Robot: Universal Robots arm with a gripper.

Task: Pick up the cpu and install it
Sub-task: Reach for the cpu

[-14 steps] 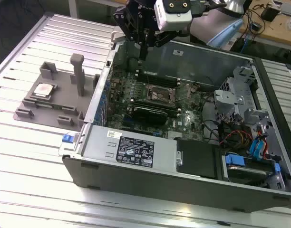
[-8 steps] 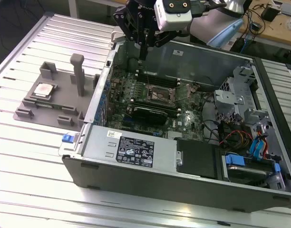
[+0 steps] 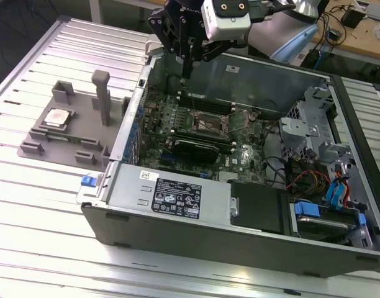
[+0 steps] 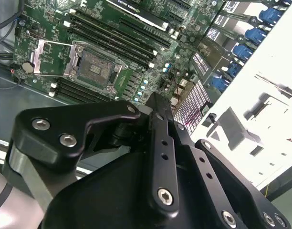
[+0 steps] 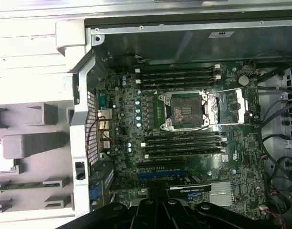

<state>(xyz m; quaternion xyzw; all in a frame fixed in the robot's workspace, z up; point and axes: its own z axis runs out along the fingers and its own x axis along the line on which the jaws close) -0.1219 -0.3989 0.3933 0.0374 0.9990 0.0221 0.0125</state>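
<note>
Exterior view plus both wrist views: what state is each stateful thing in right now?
computer case: on its side, panel off.
cpu: lying flat in the grey holder.
socket: open, empty.
gripper: shut, empty, above the computer case.

1. In the exterior view you get bright, even light from above. The ribbed metal table point(image 3: 47, 211) shines pale, with no hard shadows.
2. The computer case point(image 3: 177, 226) walls shade the motherboard point(image 3: 196, 124), so it looks dimmer.
3. In the second wrist view the table and grey fixture point(image 4: 232, 126) burn out to white. The black gripper point(image 4: 155, 102) stays dark, with glints on its bolts.
4. In the first wrist view the fixture looks washed out, and the motherboard is evenly lit.
</note>
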